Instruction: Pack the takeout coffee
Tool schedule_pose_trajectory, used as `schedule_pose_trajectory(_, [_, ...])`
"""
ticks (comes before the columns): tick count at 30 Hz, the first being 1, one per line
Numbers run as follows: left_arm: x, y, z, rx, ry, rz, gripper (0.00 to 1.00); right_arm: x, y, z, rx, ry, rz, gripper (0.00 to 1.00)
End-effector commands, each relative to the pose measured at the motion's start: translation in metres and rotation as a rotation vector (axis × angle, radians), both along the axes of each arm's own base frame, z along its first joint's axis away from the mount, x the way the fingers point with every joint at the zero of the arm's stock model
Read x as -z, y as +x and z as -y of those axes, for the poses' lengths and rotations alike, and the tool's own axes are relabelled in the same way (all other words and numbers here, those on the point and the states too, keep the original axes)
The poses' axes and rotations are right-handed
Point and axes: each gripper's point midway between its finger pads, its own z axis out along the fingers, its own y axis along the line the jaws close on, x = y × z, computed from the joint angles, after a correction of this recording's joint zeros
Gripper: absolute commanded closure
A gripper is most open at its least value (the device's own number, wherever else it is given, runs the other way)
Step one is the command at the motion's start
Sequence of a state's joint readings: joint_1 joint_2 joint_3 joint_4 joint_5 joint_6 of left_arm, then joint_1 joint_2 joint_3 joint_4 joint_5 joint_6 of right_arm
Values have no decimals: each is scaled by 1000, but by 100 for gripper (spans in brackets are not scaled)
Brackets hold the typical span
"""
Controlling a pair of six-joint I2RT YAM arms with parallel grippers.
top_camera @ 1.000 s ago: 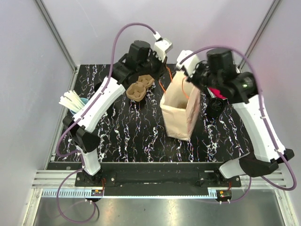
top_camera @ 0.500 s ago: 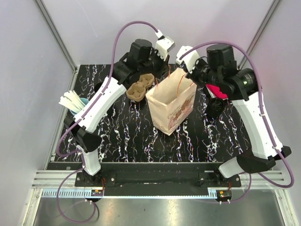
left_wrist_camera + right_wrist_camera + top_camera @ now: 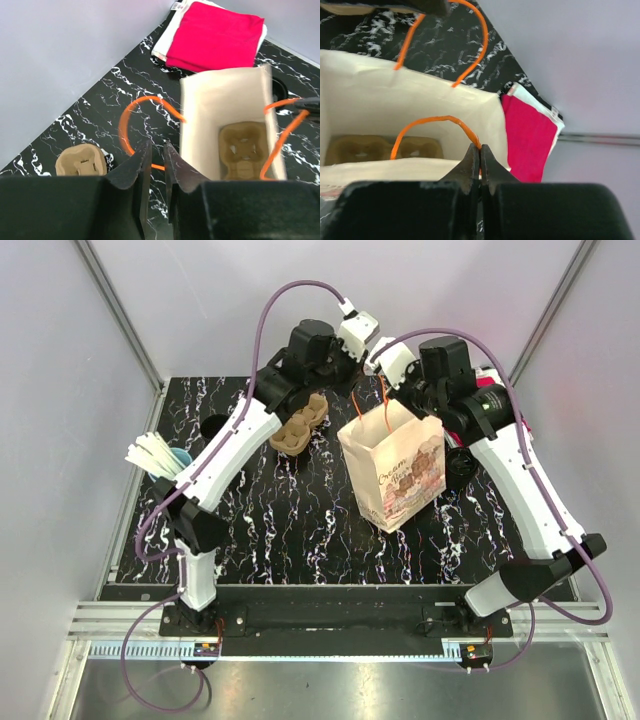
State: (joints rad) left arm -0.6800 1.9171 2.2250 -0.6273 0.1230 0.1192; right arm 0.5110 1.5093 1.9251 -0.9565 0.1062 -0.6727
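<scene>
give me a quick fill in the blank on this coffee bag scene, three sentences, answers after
1. The right hand is shut on one orange ___ of the paper bag.
2. One brown cup carrier lies ___ the bag.
3. The other cup carrier sits on the table, on the ___ arm's side of the bag.

Missing words: handle; inside; left
</scene>
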Motion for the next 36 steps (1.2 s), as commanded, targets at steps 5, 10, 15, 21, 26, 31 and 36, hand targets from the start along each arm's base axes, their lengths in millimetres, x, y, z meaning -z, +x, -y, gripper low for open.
schedule_pose_trajectory(5, [-53, 21, 7, -45, -82, 163, 82, -44, 41, 32, 173, 80, 202, 100])
schedule_pose_trajectory(10, [-72, 25, -4, -98, -97, 205, 64, -52, 45, 30, 175, 103, 222, 100])
schedule_pose_trajectory(15, [-99, 23, -27, -186, -103, 257, 46, -65, 61, 28, 205, 125, 276, 100])
schedule_pose_trajectory(21, [-116, 15, -67, -288, -57, 297, 32, -83, 86, 24, 230, 137, 357, 100])
schedule_pose_trajectory(26, [-103, 13, -112, -372, -5, 264, 28, -97, 111, 26, 250, 127, 432, 100])
schedule_pose_trajectory(31, [-74, 17, -154, -424, 33, 194, 26, -121, 138, 27, 250, 168, 491, 100])
schedule_pose_trajectory(36, [-60, 10, -189, -465, 39, 154, 26, -139, 157, 20, 230, 167, 544, 100])
